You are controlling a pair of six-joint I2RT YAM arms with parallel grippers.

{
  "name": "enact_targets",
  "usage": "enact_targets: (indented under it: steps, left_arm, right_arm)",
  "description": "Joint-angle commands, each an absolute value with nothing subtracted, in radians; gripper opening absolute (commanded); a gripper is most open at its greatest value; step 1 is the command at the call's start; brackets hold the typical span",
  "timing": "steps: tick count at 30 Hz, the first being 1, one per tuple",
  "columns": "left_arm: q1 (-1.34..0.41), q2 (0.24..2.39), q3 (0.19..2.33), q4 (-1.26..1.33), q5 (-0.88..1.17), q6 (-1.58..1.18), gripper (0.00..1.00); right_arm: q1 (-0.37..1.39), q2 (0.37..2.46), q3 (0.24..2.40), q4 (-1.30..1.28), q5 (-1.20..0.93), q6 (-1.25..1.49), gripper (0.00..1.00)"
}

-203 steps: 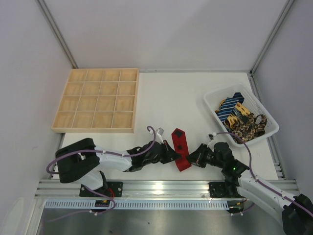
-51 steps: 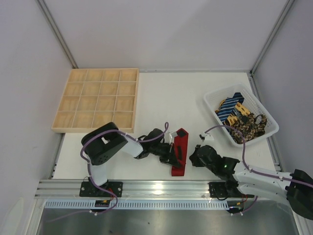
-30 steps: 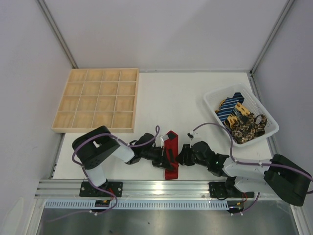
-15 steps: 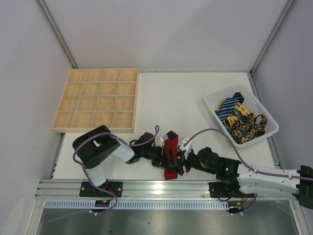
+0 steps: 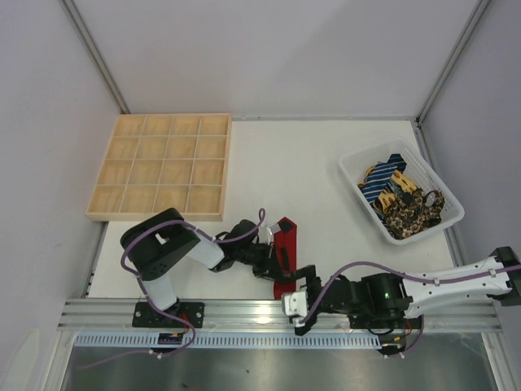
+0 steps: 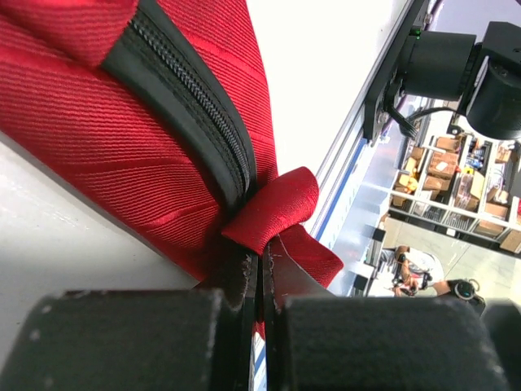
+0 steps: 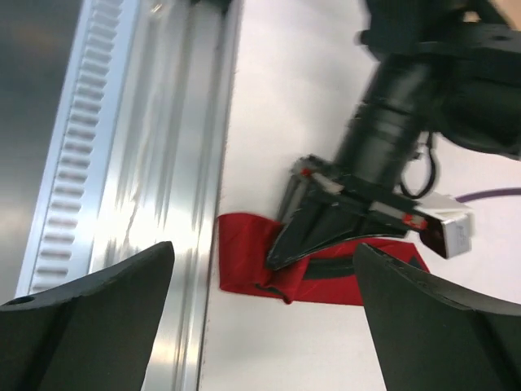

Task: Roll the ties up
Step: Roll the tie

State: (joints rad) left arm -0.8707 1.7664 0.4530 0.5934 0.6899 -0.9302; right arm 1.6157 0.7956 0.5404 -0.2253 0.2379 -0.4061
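Observation:
The red tie (image 5: 282,248) lies folded on the white table near the front edge, its black lining showing. My left gripper (image 5: 275,267) is shut on a fold at the tie's near end; in the left wrist view the closed fingertips (image 6: 260,265) pinch a loop of red tie (image 6: 122,138). My right gripper (image 5: 303,303) hangs open and empty over the front rail, just in front of the tie's near end. In the right wrist view its fingers (image 7: 89,318) are spread wide, with the red tie (image 7: 248,265) and the left gripper (image 7: 326,224) between them, farther off.
A white basket (image 5: 352,163) at the right holds navy striped (image 5: 383,181), mustard (image 5: 400,181) and speckled (image 5: 411,210) ties. A wooden compartment tray (image 5: 159,167) sits at the back left. The aluminium rail (image 5: 244,314) runs along the front edge, also seen in the right wrist view (image 7: 155,163).
My right gripper has pulled back from the red tie toward the front rail, and its arm has swung low along the edge. The left gripper still holds the tie's near end.

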Motion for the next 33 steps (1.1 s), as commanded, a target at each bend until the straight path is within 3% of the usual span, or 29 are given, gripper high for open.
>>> enact_targets:
  steps: [1,7,8,15,33]
  left_arm:
    - [-0.859,1.827,0.4,0.341,0.52,-0.811,0.0]
    - [-0.859,1.819,0.4,0.331,0.525,-0.811,0.0]
    - [-0.859,1.815,0.399,0.327,0.525,-0.811,0.0]
    - [-0.859,1.824,0.411,0.311,0.532,-0.795,0.0]
    - [-0.859,1.848,0.4,0.362,0.563,-0.822,0.0]
  right_arm:
    - [1.715,0.781,0.483,-0.24,0.348,-0.522,1.0]
    - [1.784,0.871,0.402,-0.115,0.42,-0.488,1.0]
    - [1.827,0.888,0.4,-0.086,0.54,-0.492,1.0]
    - [1.824,0.997,0.387,0.041,0.632,-0.511,0.99]
    - [1.819,1.23,0.285,0.41,0.64,-0.486,0.64]
